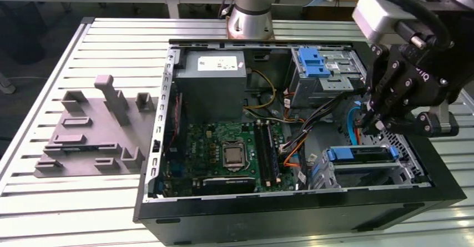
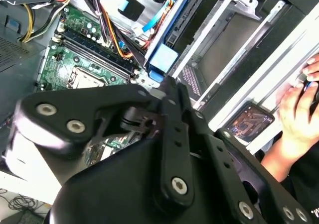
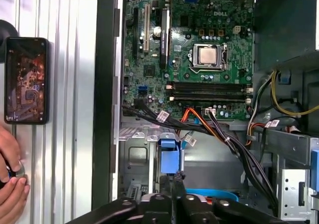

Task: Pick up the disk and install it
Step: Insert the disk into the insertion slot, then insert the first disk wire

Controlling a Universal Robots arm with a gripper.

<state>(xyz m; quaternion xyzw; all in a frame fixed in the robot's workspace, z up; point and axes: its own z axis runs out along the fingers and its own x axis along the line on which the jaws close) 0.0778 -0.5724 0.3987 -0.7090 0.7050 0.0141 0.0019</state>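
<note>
One worry from my desk: the gripper [image 1: 369, 127], fingers together, hangs just above the disk [image 1: 361, 154], and cables [image 3: 232, 142] beside the disk could snag it.

Ribbed silver metal with a soft shine on the worktop [image 1: 44, 202], and dull grey plastic on the block set [image 1: 92, 130] near its edge. Matt black metal on the computer case [image 1: 296, 219], shiny green board [image 1: 230, 147] inside, smooth blue plastic around the disk [image 1: 361, 154]. Matt black on the gripper [image 1: 369, 128], glossy glass on the phone [image 3: 26, 79].
</note>
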